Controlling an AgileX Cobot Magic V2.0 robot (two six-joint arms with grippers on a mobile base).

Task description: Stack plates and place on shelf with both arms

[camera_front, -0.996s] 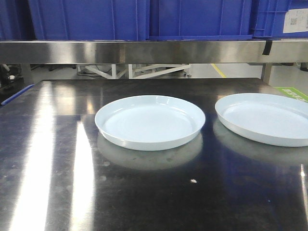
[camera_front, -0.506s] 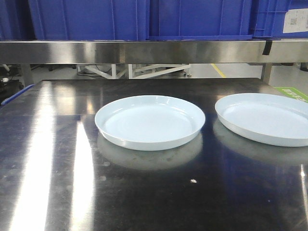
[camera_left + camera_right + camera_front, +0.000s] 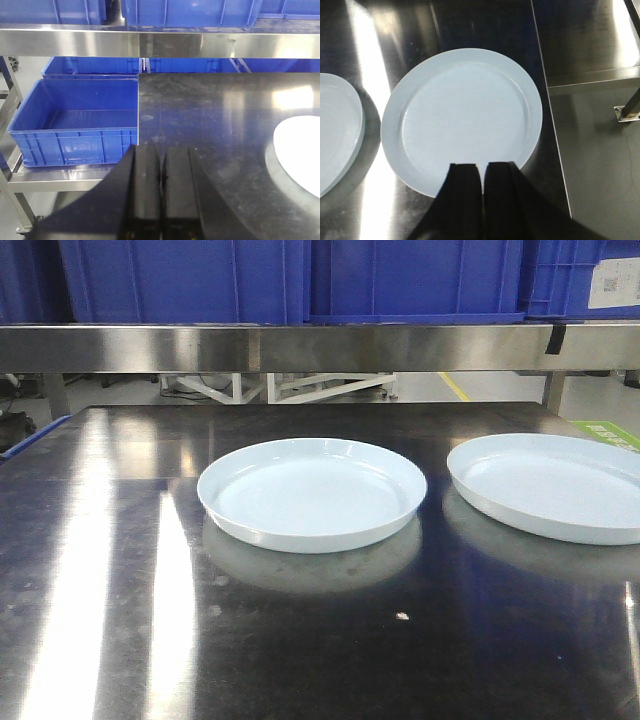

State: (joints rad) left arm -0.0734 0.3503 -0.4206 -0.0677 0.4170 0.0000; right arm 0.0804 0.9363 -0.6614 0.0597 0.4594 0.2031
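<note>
Two pale blue-white plates lie flat on the steel table, apart from each other. One plate (image 3: 312,492) is at the centre, the other plate (image 3: 552,485) at the right, cut by the frame edge. The shelf (image 3: 320,346) runs across above the table's far edge. In the right wrist view my right gripper (image 3: 483,165) hangs shut over the near rim of the right plate (image 3: 462,112), holding nothing; the centre plate's edge (image 3: 337,135) shows at the left. My left gripper (image 3: 162,150) is shut and empty above the table's left part, with a plate's edge (image 3: 300,155) to its right.
Blue crates (image 3: 300,280) stand on the shelf. In the left wrist view an open blue crate (image 3: 75,120) sits on a lower rack left of the table. The table's right edge (image 3: 552,135) drops off just beyond the right plate.
</note>
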